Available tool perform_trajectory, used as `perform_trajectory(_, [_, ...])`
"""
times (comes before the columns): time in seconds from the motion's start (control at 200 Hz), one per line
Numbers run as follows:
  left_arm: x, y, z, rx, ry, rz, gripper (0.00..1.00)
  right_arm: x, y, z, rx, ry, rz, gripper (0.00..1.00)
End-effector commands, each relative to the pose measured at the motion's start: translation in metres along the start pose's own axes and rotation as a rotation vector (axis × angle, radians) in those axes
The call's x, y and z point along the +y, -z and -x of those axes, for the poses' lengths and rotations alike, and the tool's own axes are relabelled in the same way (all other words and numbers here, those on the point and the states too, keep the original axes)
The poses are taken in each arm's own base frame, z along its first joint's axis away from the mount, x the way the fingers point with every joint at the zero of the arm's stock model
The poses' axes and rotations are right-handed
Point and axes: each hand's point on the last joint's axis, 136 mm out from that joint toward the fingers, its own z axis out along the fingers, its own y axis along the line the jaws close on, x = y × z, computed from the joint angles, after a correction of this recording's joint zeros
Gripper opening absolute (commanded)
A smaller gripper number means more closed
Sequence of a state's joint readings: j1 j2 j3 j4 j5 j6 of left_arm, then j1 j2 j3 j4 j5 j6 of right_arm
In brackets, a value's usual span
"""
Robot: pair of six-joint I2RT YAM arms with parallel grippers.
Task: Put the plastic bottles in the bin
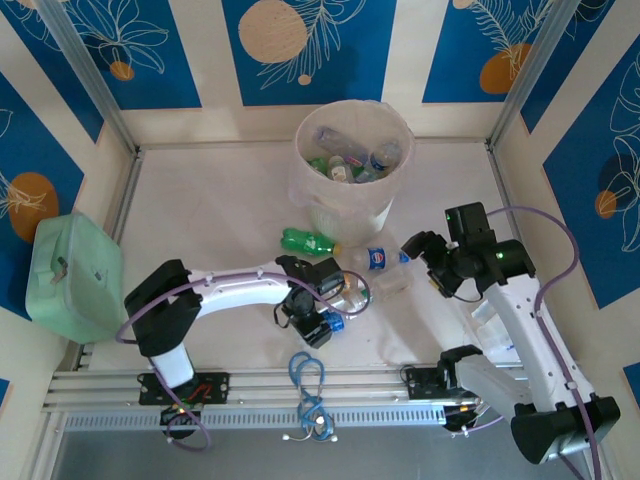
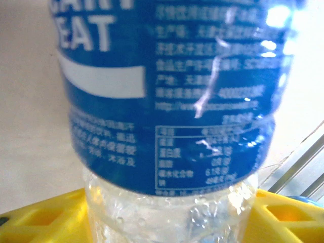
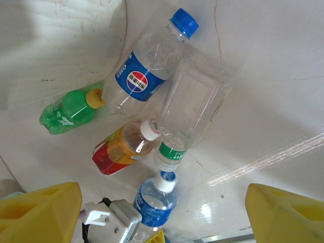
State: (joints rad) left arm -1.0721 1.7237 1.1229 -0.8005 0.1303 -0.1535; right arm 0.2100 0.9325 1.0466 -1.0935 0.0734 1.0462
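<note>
Left gripper (image 2: pixel 169 225), bottom of the left wrist frame: we see its jaws pinching a clear, blue-labelled bottle (image 2: pixel 172 101). Right gripper (image 3: pixel 163 195): jaws spread. Above it on the table lie a Pepsi bottle (image 3: pixel 144 76), a green bottle (image 3: pixel 68 111) and an orange-labelled bottle (image 3: pixel 119 149). The bin (image 1: pixel 335 212) stands upper centre in the top view, with bottles inside.

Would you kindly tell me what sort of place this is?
Likely a robot lab test cell: a table enclosed by blue patterned panels on aluminium posts, with two arms bolted to a rail.
</note>
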Motion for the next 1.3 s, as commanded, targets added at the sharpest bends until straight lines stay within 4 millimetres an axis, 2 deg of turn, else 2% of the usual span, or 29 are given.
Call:
perform_trajectory(0.0, [-0.001, -0.002, -0.002, 0.016, -0.016, 0.009, 0.61, -0.001, 0.007, -0.004, 0.014, 0.006, 0.011, 0.84])
perform_trajectory(0.115, [-0.002, 0.005, 0.001, -0.003, -0.014, 0.008, 0.58, 0.002, 0.011, -0.002, 0.004, 0.014, 0.026, 0.84])
perform_trajectory(0.195, [-0.007, 0.017, 0.006, -0.040, -0.014, -0.008, 0.57, 0.006, 0.017, 0.001, -0.013, 0.031, 0.043, 0.84])
perform_trajectory(0.4, [-0.028, 0.069, 0.024, -0.203, -0.019, -0.087, 0.56, 0.030, 0.044, 0.006, -0.076, 0.116, 0.164, 0.84])
perform_trajectory(0.62, [-0.048, 0.145, 0.051, -0.461, 0.042, -0.213, 0.56, 0.073, 0.069, 0.001, -0.062, 0.234, 0.348, 0.85])
perform_trajectory(0.795, [-0.050, 0.237, 0.080, -0.704, 0.101, -0.292, 0.56, 0.082, 0.086, 0.009, -0.119, 0.256, 0.359, 0.85])
perform_trajectory(0.97, [-0.030, 0.326, 0.108, -0.921, 0.161, -0.241, 0.56, 0.074, 0.080, 0.013, -0.123, 0.231, 0.310, 0.85])
perform_trajectory(1.08, [-0.011, 0.371, 0.128, -1.025, 0.245, -0.242, 0.58, 0.068, 0.074, 0.010, -0.109, 0.214, 0.296, 0.85])
perform_trajectory(1.175, [0.019, 0.397, 0.147, -1.072, 0.354, -0.222, 0.59, 0.065, 0.071, 0.007, -0.097, 0.211, 0.290, 0.85])
perform_trajectory(1.29, [0.046, 0.416, 0.172, -1.105, 0.414, -0.200, 0.58, 0.060, 0.066, 0.004, -0.082, 0.207, 0.279, 0.85])
